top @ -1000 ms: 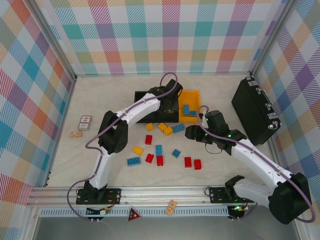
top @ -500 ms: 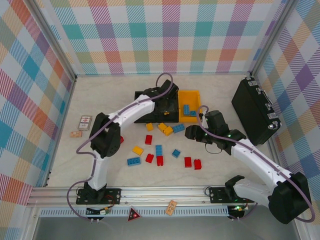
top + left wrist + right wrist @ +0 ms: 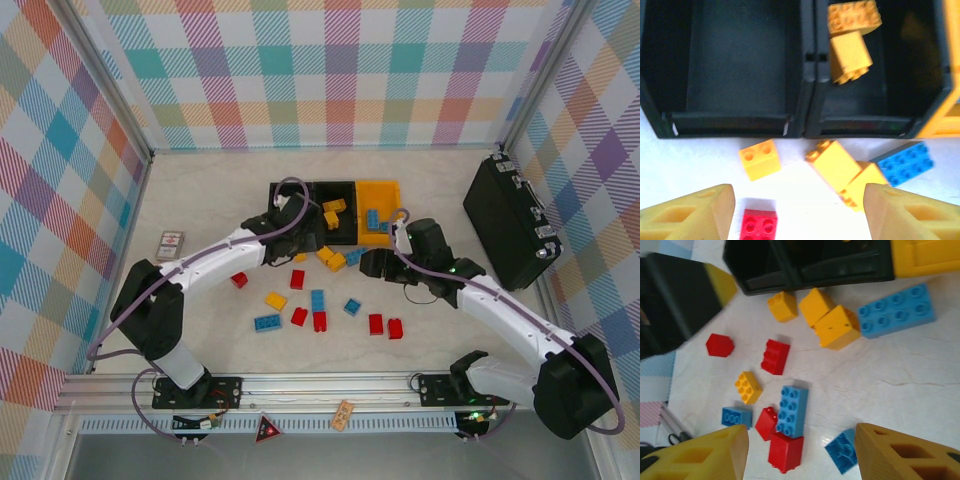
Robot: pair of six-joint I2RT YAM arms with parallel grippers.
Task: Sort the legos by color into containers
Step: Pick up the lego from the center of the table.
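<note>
Two black containers (image 3: 740,122) (image 3: 865,127) stand side by side at the back. The left one is empty and the right one holds two yellow legos (image 3: 850,35). A yellow-orange container (image 3: 380,188) beside them holds blue legos (image 3: 375,220). My left gripper (image 3: 303,243) hangs open just in front of the black containers, over a yellow lego (image 3: 759,159), a yellow pair (image 3: 840,170) and a red one (image 3: 759,225). My right gripper (image 3: 366,267) is open above loose legos: a long blue one (image 3: 791,410), a red one (image 3: 785,452) and a small blue one (image 3: 842,450).
More red, yellow and blue bricks lie scattered mid-table, among them a red one (image 3: 239,280) at the left and two red ones (image 3: 385,326) at the right. A large black hard case (image 3: 510,220) stands at the right wall. Small cards (image 3: 170,245) lie at the left.
My left gripper has drawn back from above the right black container towards me and opened wider. Yellow bricks now show in that container. The right gripper shifted slightly left.
</note>
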